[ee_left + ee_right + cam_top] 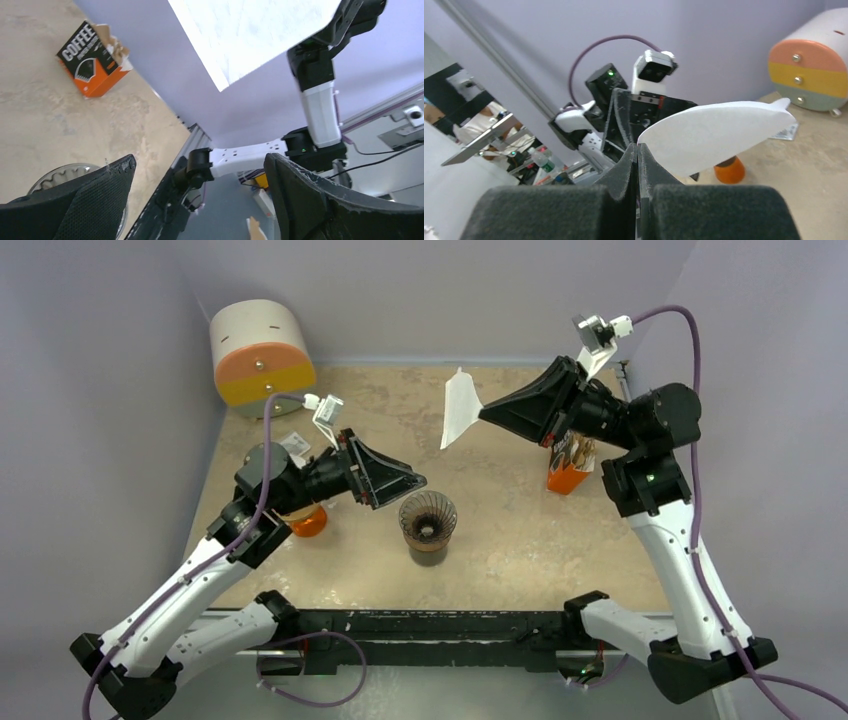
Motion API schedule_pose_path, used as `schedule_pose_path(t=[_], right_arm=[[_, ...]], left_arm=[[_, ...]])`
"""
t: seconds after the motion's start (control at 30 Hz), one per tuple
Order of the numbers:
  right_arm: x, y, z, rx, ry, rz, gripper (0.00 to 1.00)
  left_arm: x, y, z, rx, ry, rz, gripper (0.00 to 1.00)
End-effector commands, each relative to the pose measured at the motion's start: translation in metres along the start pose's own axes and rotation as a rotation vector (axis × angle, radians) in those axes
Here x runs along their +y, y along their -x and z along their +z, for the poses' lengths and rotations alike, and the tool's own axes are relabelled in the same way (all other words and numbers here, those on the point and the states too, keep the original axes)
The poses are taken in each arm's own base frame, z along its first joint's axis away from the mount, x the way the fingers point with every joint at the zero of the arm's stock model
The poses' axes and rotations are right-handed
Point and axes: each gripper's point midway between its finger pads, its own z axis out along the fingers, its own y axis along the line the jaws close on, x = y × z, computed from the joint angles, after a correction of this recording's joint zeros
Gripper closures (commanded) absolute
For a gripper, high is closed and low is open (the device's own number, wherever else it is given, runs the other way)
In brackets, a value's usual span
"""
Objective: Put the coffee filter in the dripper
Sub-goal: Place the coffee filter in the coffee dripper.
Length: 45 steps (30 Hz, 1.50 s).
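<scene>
Filter in the air in the right gripper (484, 412); dripper (428, 525) on the table (520, 540) below it.
Right gripper at upper centre of the top view, jaws pinched tight on one edge of the white coffee filter (458, 408), which hangs clear of the table. Dripper stands at frame centre, well apart from the filter. Left gripper (408, 483) just upper left of the dripper rim, jaws spread wide, holding nothing. Orange filter box (566, 472) at right.

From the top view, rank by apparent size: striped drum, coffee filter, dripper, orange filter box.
1. striped drum
2-3. dripper and coffee filter: these look alike, and the filter is held up nearer the camera, so they are unranked
4. orange filter box, partly hidden
</scene>
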Motion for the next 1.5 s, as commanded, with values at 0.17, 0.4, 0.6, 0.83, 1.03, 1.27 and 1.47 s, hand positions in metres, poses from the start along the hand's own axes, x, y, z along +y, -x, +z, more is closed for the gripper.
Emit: schedule_pose_path(t=[0.17, 0.4, 0.6, 0.83, 1.03, 1.27, 1.47], right_arm=[[0.06, 0.007, 0.006, -0.04, 0.201, -0.037, 1.0], [0.076, 0.004, 0.008, -0.041, 0.262, -0.035, 1.0], [0.09, 0.002, 0.01, -0.049, 0.333, -0.015, 1.0], [0.101, -0.005, 0.013, -0.035, 0.383, -0.003, 1.0], [0.106, -0.01, 0.009, -0.025, 0.392, -0.005, 1.0], [0.101, -0.018, 0.004, -0.015, 0.338, -0.016, 1.0], [0.092, -0.024, 0.001, -0.031, 0.278, -0.009, 1.0]], left_arm=[[-0.051, 0.027, -0.001, -0.135, -0.278, -0.075, 0.02], [-0.074, 0.032, -0.002, -0.126, -0.404, -0.1, 0.05], [-0.09, 0.034, -0.004, -0.113, -0.515, -0.106, 0.1], [-0.1, 0.037, -0.001, -0.094, -0.6, -0.117, 0.17], [-0.112, 0.04, -0.004, -0.084, -0.676, -0.114, 0.27], [-0.128, 0.04, -0.01, -0.043, -0.772, -0.098, 0.54], [-0.133, 0.035, -0.018, -0.021, -0.799, -0.071, 0.8]])
